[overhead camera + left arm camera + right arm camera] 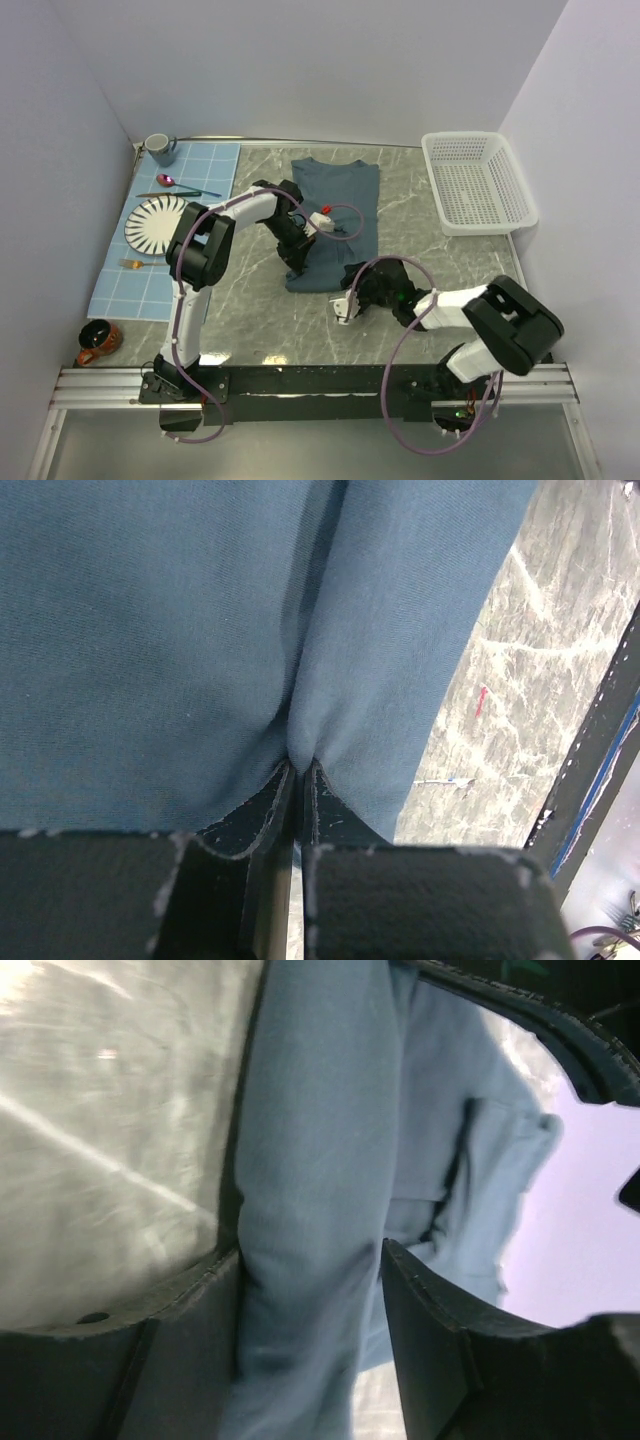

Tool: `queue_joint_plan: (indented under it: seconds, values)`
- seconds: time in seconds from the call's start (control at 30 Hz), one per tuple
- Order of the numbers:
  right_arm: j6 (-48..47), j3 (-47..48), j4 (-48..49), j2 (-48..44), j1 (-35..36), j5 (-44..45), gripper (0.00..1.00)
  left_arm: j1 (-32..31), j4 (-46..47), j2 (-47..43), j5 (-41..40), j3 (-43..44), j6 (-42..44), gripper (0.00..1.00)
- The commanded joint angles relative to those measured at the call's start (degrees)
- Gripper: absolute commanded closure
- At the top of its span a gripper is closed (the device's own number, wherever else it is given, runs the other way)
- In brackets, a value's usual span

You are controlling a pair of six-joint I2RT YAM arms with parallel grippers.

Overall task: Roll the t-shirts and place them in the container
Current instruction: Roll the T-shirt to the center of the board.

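The slate-blue t-shirt (pixel 335 215) lies on the marble table, folded into a long strip, collar at the far end. My left gripper (pixel 297 268) is at its near left edge. In the left wrist view it (pixel 300 765) is shut on a pinch of the t-shirt (pixel 150 630), with cloth bunched at the fingertips. My right gripper (pixel 350 300) is at the shirt's near right corner. In the right wrist view its jaws (pixel 310 1250) stand open around a thick fold of the t-shirt (pixel 320 1110); the left finger (pixel 190 1300) touches the cloth and the right finger (pixel 430 1310) stands slightly off it.
A white basket (pixel 478 182) stands at the back right. On the left, a light blue placemat (pixel 200 165) carries a striped plate (pixel 158 222), a mug (pixel 160 149), a spoon (pixel 170 181) and a fork (pixel 135 264). A brown cup (pixel 97 342) sits near the front left.
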Motion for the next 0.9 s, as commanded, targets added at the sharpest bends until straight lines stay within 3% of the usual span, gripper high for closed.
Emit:
queue_joint_plan:
  seconds: [0.0, 0.07, 0.23, 0.4, 0.53, 0.63, 0.8, 0.87]
  values:
    - [-3.3, -2.1, 5.6, 7.3, 0.7, 6.8, 0.41, -0.3, 0.8, 2.0, -0.2, 1.8, 0.0, 0.89]
    - [-3.1, -1.5, 6.6, 8.3, 0.6, 7.4, 0.46, -0.2, 1.0, 2.2, -0.4, 2.0, -0.7, 0.89]
    - [0.3, 2.9, -3.6, 6.4, 0.8, 6.6, 0.64, 0.4, 3.7, 1.5, -1.9, 1.7, -4.1, 0.85]
    - [6.4, 6.2, -12.8, 1.0, 0.6, 3.4, 0.71, 2.8, 10.6, -5.1, -4.9, -2.8, -10.4, 0.69]
    - [11.0, 9.2, -23.7, -2.4, 0.4, -0.6, 0.75, 4.2, 30.6, -25.9, -7.3, -22.2, -12.3, 0.51]
    - [11.8, 10.2, -26.6, -3.5, 0.4, -1.8, 0.78, 4.0, 39.6, -38.1, -7.4, -35.6, -11.4, 0.41]
    - [13.0, 12.5, -28.7, -2.5, -0.2, -1.5, 0.82, -0.7, 56.9, -49.2, -8.7, -50.3, -7.2, 0.39]
    - [13.3, 13.8, -30.8, -1.6, -0.8, -2.4, 0.82, -3.9, 63.3, -52.8, -10.7, -57.2, -4.6, 0.33]
